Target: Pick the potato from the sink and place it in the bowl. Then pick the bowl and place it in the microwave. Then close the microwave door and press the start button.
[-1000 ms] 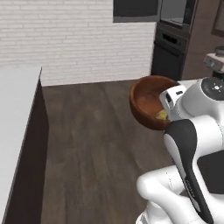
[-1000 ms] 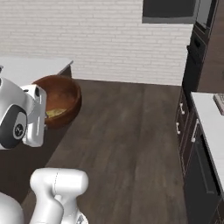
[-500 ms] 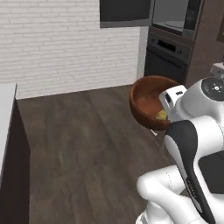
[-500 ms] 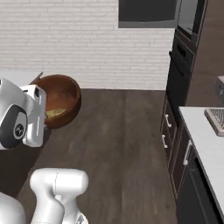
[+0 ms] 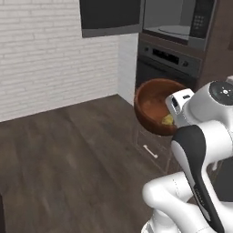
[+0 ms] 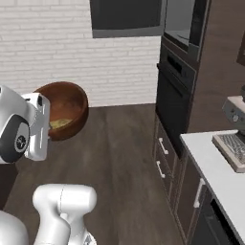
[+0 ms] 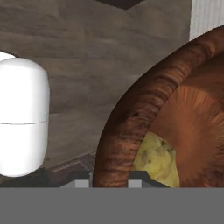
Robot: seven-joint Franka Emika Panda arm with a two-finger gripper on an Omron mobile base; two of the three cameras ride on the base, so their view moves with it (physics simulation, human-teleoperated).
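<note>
— How does the gripper (image 7: 109, 178) stand?

— Its jaws are narrow and clamped over the rim of the bowl (image 5: 157, 105), one finger on the outside wall and one inside, as the hand view shows at its lower edge.

— So the bowl is off any surface?

— Yes. In both base views it hangs in the air in front of the white arm, above the dark wood floor (image 5: 68, 154), tipped so its opening shows to the cameras.

— And the potato (image 7: 158, 158)?

— It lies inside the bowl, low against the inner wall, just beside the inner finger. In the left base view it is the small yellowish piece at the bowl's lower right; in the right base view it sits at the bottom of the bowl's hollow.

— Where is the microwave (image 5: 178, 20)?

— Up in the dark cabinet column, above the oven (image 5: 166, 68). Its grey inside shows in the left base view. The bowl is below it and apart from it.

— Anything else near?

— A white tabletop (image 6: 222, 174) at the right of the right base view.
</note>
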